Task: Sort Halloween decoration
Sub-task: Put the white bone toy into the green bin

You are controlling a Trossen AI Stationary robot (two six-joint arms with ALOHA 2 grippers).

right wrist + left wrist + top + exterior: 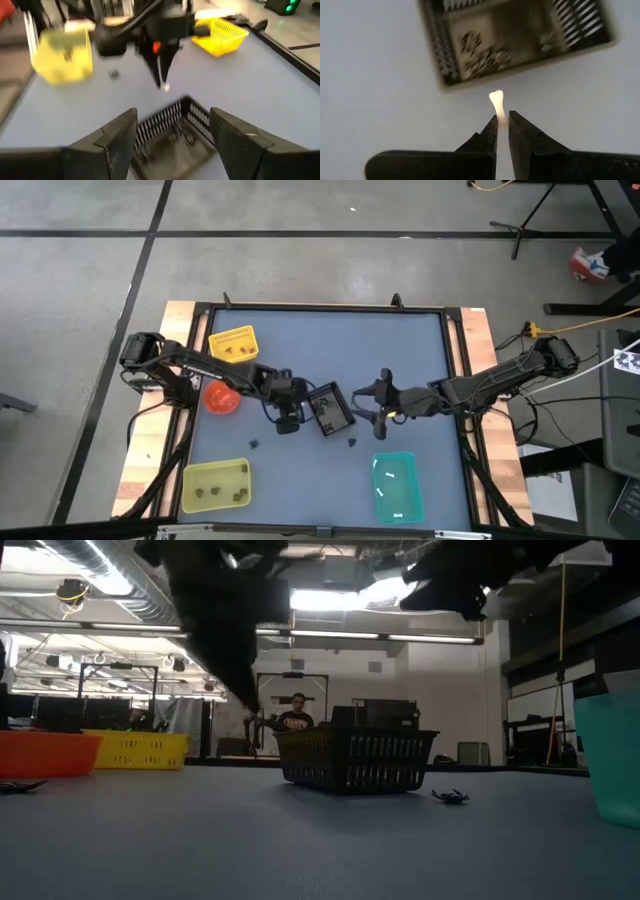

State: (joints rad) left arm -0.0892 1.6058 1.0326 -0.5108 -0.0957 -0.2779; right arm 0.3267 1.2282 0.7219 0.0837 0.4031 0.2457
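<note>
**Left gripper pinching a white bone beside the black tray**

Along the left edge of the blue table (pixel 400 370), three containers are sitting: a yellow basket (pixel 232 343) at the far side holding a few dark trinkets, an orange bowl (pixel 221 398) in the middle, and a yellow-green bin (pixel 215 485) at the near side with several dark pieces lying in it. A single dark trinket (pixel 254 445) is lying on the bare mat between the orange bowl and the yellow-green bin.

The left gripper (pixel 502 121) is hanging just left of the black tray (pixel 330 409), its fingers pressed together on a small white bone (pixel 497 104), which is sticking out past the fingertips; the right wrist view is showing it raised above the mat. The tray is sitting near the table's centre, and the left wrist view is showing a tangle of small dark and pale pieces (pixel 485 57) lying inside it. Just off the tray's near right corner, a dark spider-like piece (pixel 451 797) is resting on the mat.

The right gripper (pixel 172 135) is hovering right of the tray, its fingers spread wide and holding nothing, pointing toward the tray and the left gripper.

Toward the near right, a teal bin (pixel 398 487) is holding a few white pieces (pixel 391 477).

In the room beyond the table, a person (pixel 296 716) is sitting.
</note>
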